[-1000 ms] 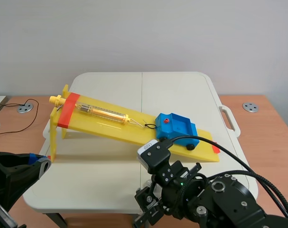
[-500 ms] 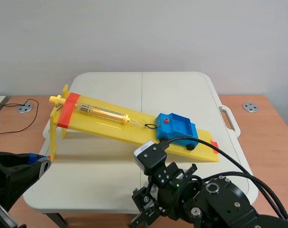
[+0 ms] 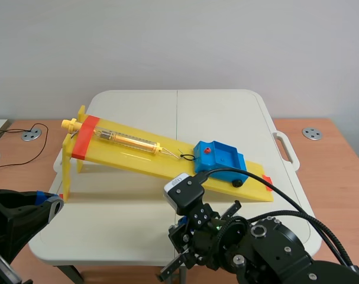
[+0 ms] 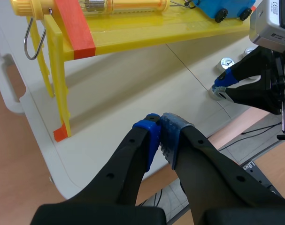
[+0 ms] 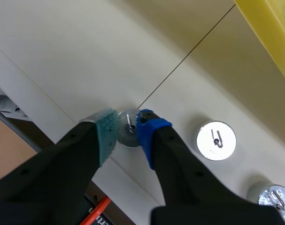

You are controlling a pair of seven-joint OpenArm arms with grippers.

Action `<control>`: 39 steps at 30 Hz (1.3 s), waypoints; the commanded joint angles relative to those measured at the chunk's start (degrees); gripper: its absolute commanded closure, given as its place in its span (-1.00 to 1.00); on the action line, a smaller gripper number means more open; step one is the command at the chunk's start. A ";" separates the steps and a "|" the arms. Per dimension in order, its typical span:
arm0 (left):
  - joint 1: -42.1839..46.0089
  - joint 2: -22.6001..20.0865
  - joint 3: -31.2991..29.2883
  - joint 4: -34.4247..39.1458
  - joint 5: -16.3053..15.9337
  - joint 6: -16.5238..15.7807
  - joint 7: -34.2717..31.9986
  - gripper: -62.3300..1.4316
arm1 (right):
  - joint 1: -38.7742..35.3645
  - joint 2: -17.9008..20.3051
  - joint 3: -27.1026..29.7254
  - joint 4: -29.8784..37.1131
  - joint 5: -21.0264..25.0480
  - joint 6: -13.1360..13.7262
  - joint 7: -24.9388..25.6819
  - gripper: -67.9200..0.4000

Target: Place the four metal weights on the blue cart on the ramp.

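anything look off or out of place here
Nothing stands out. The blue cart sits on its wheels on the yellow ramp, hooked to the spring scale. The metal weights in view stand upright on the table; the right hand is shut on one near the edge.

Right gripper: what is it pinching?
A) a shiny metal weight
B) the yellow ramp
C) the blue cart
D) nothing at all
A: in the right wrist view, the right gripper has its two pads pressed on either side of a small round metal weight on the table.
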 commanded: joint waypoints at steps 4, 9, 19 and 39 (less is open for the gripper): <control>-0.33 0.46 -0.90 4.11 -4.24 -1.42 -5.92 0.87 | 4.02 -1.05 -1.16 1.55 0.35 -1.95 2.99 0.97; -0.33 0.46 -0.90 4.11 -4.24 -1.42 -5.92 0.87 | 4.00 -0.76 -0.24 2.01 0.42 -1.97 3.65 0.97; -0.33 0.44 -0.90 4.11 -4.24 -1.42 -5.90 0.87 | -1.95 5.22 2.99 16.57 6.34 -1.75 1.01 0.97; -0.33 0.44 -0.90 4.11 -4.24 -1.42 -5.90 0.87 | -16.57 9.77 24.85 43.30 31.71 4.33 -4.96 0.97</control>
